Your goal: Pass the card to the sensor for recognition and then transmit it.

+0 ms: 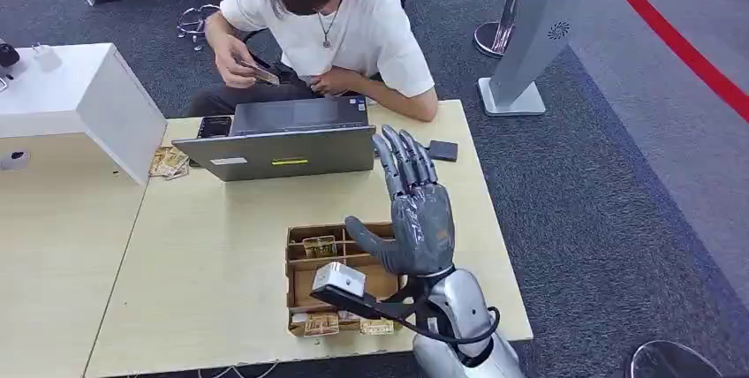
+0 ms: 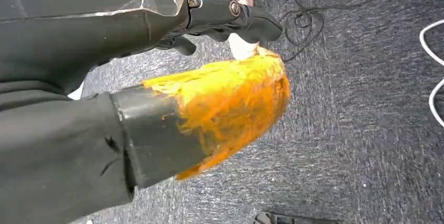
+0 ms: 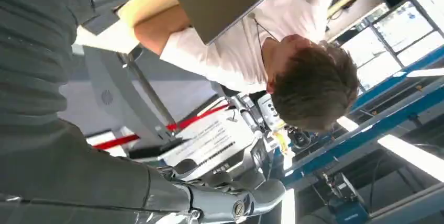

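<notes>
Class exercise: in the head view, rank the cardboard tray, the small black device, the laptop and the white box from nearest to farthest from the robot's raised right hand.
From the right hand:
1. Cardboard tray, just beneath and left.
2. Small black device, just beyond the fingertips.
3. Laptop, farther left.
4. White box, far left.

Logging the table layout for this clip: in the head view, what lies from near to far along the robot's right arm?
Cardboard tray with cards, raised robot hand, grey laptop, seated person.
</notes>
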Tool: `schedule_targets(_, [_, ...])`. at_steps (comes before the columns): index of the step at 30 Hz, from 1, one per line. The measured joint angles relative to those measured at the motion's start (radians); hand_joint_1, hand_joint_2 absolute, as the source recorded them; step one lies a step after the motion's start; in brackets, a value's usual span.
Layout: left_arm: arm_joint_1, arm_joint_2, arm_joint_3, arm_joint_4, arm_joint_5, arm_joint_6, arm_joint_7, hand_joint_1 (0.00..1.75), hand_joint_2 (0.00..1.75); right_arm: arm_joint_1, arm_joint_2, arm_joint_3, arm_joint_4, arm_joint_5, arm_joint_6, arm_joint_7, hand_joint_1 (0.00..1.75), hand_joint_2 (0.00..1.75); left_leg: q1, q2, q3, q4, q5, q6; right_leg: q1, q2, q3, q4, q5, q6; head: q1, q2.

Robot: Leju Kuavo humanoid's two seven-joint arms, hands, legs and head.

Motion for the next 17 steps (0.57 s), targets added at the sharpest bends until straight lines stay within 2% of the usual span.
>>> schedule_targets(6, [0.003,0.002,0.008,0.0,0.018,0.006,-0.001,0.0,0.0,0.115,-0.008,-0.014,-0.087,-0.177,-0.01,-0.107,0.0,1.75,0.0,0.0,0.0,0.0,0.0,0.0,0.0,0.0,0.0,0.0,0.0,0.0,0.0,0.0])
schedule_targets(10, [0.004,0.002,0.01,0.0,0.02,0.009,-0.003,0.0,0.0,0.148,-0.01,-0.029,-0.116,-0.265,0.0,-0.158,0.0,1.75,0.0,0.0,0.0,0.0,0.0,0.0,0.0,0.0,0.0,0.0,0.0,0.0,0.0,0.0])
schedule_targets(17, [0.01,0.003,0.032,0.0,0.038,0.015,-0.008,0.0,0.0,0.271,-0.018,-0.075,-0.18,-0.605,0.127,-0.302,0.0,1.75,0.0,0.0,0.0,0.0,0.0,0.0,0.0,0.0,0.0,0.0,0.0,0.0,0.0,0.0])
